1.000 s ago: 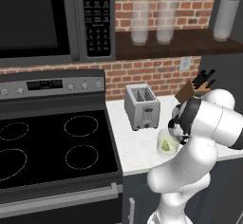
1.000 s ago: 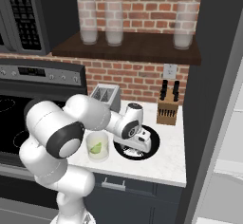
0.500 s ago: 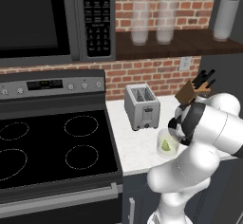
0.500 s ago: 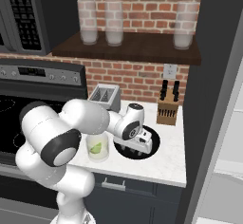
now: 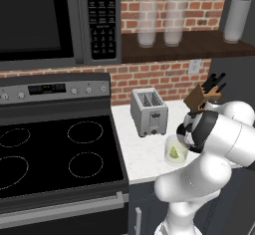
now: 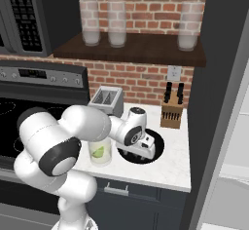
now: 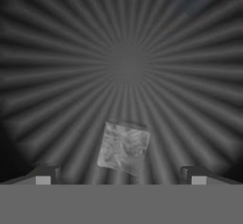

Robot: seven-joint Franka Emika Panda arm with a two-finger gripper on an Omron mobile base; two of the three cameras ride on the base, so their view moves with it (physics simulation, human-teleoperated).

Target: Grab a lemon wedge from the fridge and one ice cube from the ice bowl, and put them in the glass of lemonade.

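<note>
Marble counter (image 6: 170, 168), arm bent low, tool (image 7: 121, 178) wide over ice bowl (image 6: 158, 148)

No legible text, brand or number can be made out. Button markings on the microwave keypad (image 5: 103, 17) and the stove control panel (image 5: 47, 88) are too blurred to be read.

Bare bowl (image 7: 128, 61) floor lay around the ice cube (image 7: 123, 148); the glass (image 6: 100, 152) and knife block (image 6: 171, 117) flanked the bowl.

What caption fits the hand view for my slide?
Open claw poised low over a single ice cube on the ribbed black floor of the ice bowl.
</note>
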